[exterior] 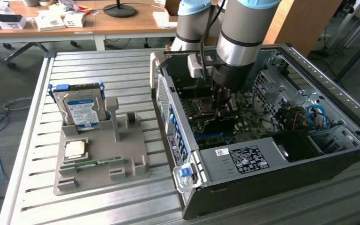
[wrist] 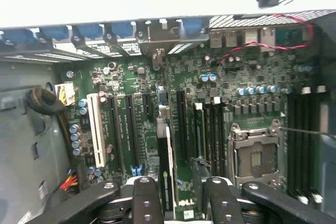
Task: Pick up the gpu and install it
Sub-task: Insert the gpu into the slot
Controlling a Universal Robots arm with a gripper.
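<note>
Here the pincer has its 2 matte black fingers open around the gpu, a thin, flat, dark card standing edge-on between them. Its long axis runs straight ahead, just above the green, slot-ridged motherboard beneath.

Inside the computer case your tool has little side room. The gpu between its fingers stands edge-on over the black slots, with the white PCI slot on one side and the CPU socket on the other. Blue bracket clips line the wall ahead. The power supply and the red and blue cables crowd the exterior view's right. A narrow strip of tabletop lies open between the case and the grey fixture tray.
</note>
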